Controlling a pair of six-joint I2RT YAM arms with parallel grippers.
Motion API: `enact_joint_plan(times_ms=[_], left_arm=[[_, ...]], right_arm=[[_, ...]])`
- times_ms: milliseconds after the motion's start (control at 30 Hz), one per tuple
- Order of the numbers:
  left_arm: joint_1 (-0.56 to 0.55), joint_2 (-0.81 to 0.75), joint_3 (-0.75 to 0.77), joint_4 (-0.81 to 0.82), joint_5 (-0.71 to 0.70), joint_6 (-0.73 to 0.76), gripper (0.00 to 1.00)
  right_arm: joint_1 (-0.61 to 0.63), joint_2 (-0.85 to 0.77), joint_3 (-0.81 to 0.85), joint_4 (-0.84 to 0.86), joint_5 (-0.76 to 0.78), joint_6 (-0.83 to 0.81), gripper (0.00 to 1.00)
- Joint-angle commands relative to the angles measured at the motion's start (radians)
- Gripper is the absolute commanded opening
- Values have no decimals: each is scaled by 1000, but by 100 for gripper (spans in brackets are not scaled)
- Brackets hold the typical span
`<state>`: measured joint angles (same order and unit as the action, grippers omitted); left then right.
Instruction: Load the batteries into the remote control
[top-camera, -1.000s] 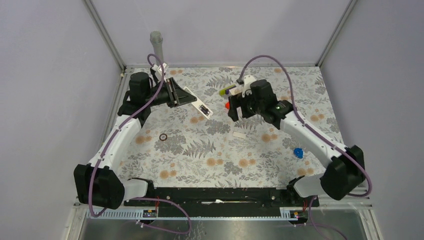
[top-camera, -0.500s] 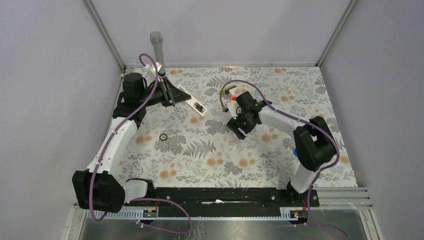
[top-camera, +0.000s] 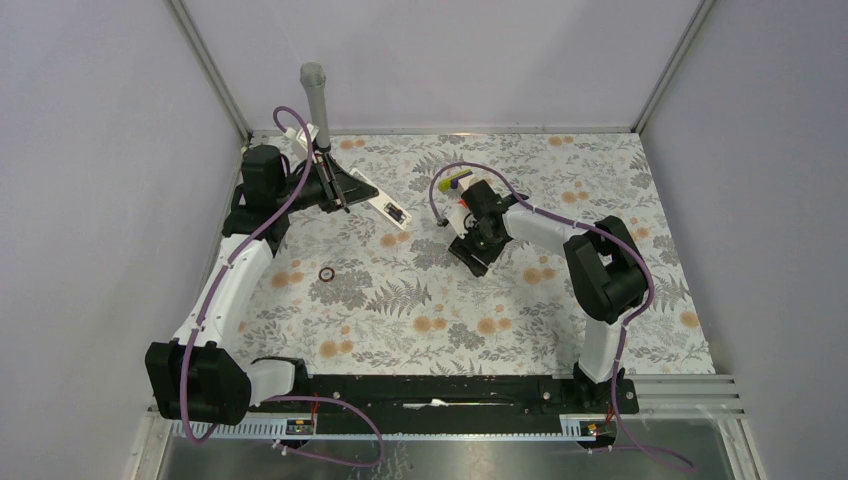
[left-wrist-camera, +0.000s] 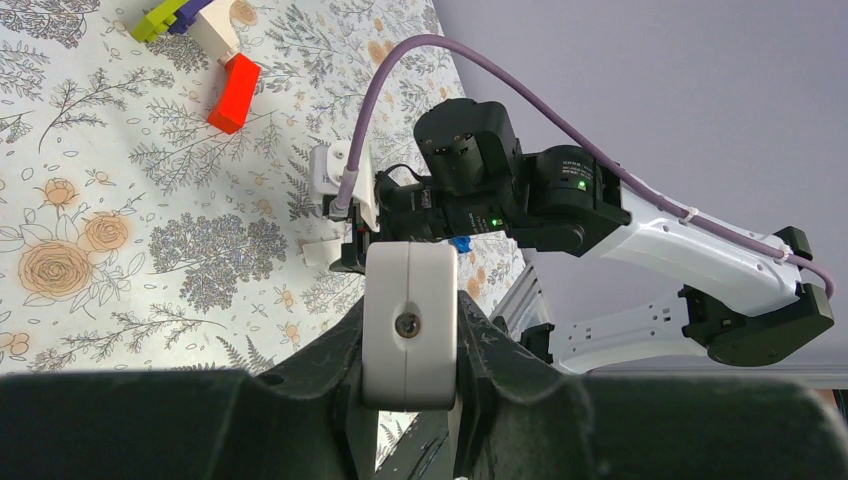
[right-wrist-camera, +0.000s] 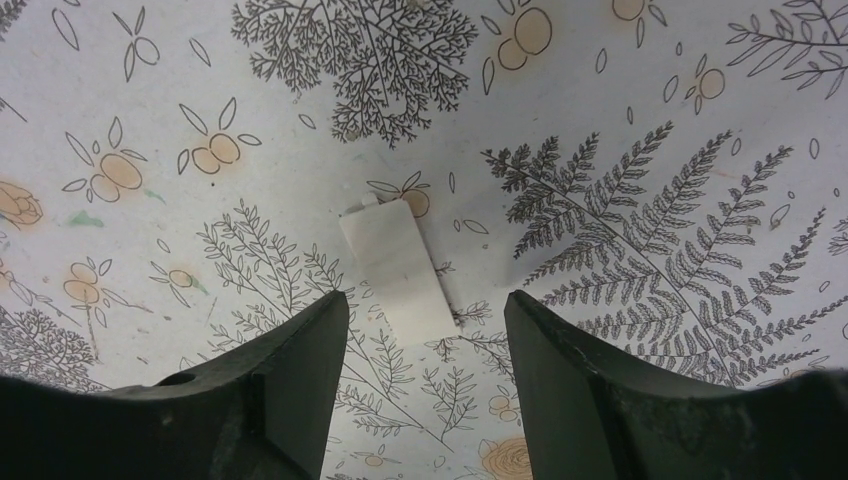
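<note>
Remote control (top-camera: 390, 210), slim white rectangular plastic bar: top view, sitting back left, left gripper (top-camera: 348, 194) clamping it. Right wrist view: right gripper (right-wrist-camera: 425, 300) standing part-open, straddling small flat white plastic panel (right-wrist-camera: 395, 265), not touching; likely best centring, pinching long edges squarely. Left wrist view: remote's white end showing between fingers (left-wrist-camera: 485, 350).

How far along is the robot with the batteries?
Done: the left gripper is clamped on the remote control. In hand: the right gripper hangs open over a small white flat piece, maybe the battery cover. Left: fitting the cover; I see dark batteries in the remote's open compartment, so loading looks done.
</note>
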<state>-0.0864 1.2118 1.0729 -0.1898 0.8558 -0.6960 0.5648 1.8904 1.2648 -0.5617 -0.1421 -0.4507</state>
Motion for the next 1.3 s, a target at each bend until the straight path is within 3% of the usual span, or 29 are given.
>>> enact_joint_plan(times_ms=[0, 300, 500, 633, 833, 1000, 1167, 1267], left_arm=[[8, -37, 23, 53, 6, 9, 0], [13, -38, 9, 70, 14, -3, 0], [16, -39, 10, 70, 16, -5, 0], [17, -38, 9, 71, 16, -7, 0], [17, -37, 2, 73, 13, -9, 0], [19, -45, -7, 75, 10, -8, 0], [19, -49, -11, 74, 9, -7, 0], [20, -48, -19, 85, 9, -14, 0]], right_arm=[[8, -6, 12, -51, -19, -48, 66], [15, -11, -36, -71, -37, -106, 62], [17, 31, 11, -119, -7, -97, 43], [26, 15, -11, -108, 24, -91, 37], [32, -27, 8, -104, 4, 59, 39], [32, 27, 60, -187, -4, 174, 41], [32, -4, 41, -151, 6, 304, 42], [31, -40, 23, -110, 61, 369, 48]])
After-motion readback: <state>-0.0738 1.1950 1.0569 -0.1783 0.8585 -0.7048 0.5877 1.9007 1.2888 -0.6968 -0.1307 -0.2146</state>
